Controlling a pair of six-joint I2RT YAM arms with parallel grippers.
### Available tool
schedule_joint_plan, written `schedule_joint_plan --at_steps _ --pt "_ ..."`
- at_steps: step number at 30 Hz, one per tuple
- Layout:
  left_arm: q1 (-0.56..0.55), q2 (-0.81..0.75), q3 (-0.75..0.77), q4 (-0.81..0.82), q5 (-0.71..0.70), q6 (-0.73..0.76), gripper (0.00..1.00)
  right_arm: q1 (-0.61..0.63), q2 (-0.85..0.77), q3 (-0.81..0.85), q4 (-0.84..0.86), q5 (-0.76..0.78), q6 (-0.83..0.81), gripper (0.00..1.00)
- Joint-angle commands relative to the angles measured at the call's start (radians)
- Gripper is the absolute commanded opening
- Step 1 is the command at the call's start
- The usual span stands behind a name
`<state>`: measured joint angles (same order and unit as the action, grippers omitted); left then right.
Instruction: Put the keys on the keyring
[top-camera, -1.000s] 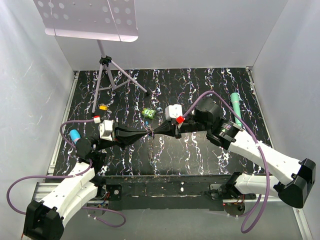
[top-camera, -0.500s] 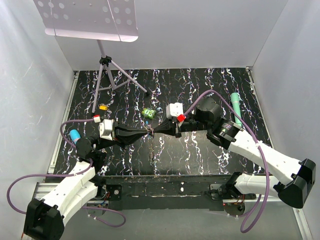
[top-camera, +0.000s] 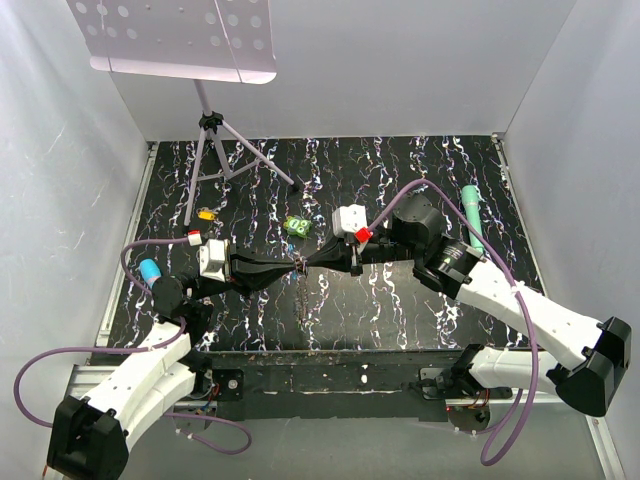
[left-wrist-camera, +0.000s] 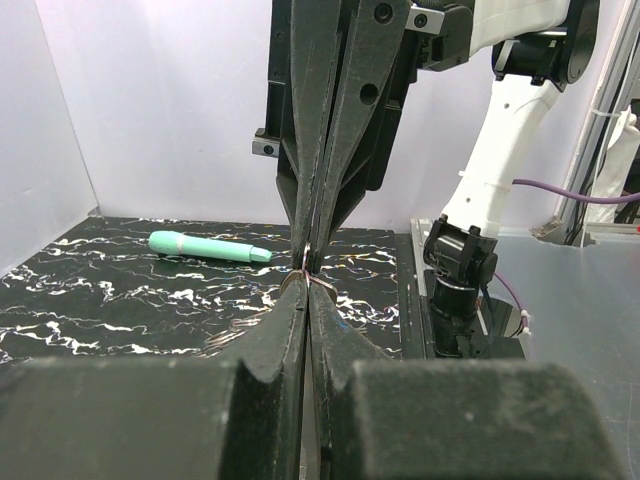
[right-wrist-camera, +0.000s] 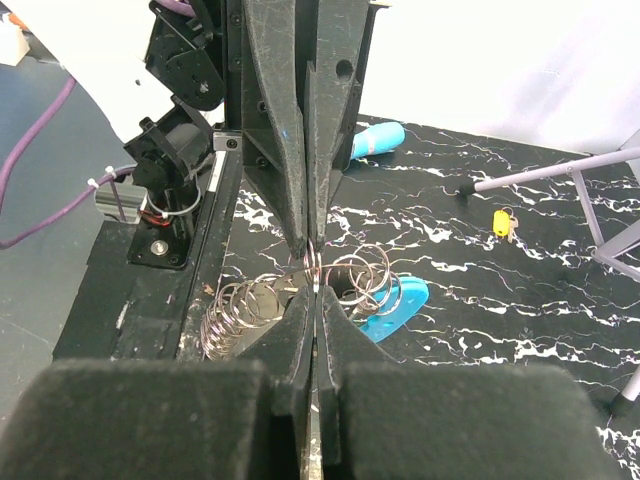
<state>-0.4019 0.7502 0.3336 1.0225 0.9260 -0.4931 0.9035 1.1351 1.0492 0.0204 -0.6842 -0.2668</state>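
The keyring (right-wrist-camera: 352, 278), a cluster of thin wire loops with a blue clip (right-wrist-camera: 398, 305) hanging from it, is in the air above the middle of the worktop (top-camera: 400, 170), caught where the two arms meet tip to tip. The left gripper (top-camera: 293, 267) and the right gripper (top-camera: 308, 264) both have their fingers clenched on the thin wire, almost touching each other. No separate key can be made out at the pinch.

The risk is the hold itself. So little metal sits between the tips that a pull apart or a twist could slip the wire from one pair of fingers, and the loops would swing or drop. Tips this close could also collide. A green lumpy object (top-camera: 295, 227) lies just beyond them.
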Motion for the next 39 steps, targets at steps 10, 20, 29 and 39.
schedule_joint_plan --at_steps 10,20,29,39 --pt "0.002 0.003 0.001 0.037 -0.004 -0.005 0.00 0.002 0.014 0.029 0.036 -0.035 0.006 0.01" --pt "0.002 0.012 0.005 0.033 0.011 -0.007 0.00 0.002 0.020 0.041 0.024 -0.055 -0.003 0.01" --pt "0.003 0.008 0.028 -0.045 0.048 0.037 0.00 0.000 0.020 0.051 -0.011 -0.086 -0.023 0.01" --pt "0.005 -0.008 0.044 -0.122 0.063 0.082 0.00 0.000 0.035 0.067 -0.072 -0.113 -0.048 0.01"
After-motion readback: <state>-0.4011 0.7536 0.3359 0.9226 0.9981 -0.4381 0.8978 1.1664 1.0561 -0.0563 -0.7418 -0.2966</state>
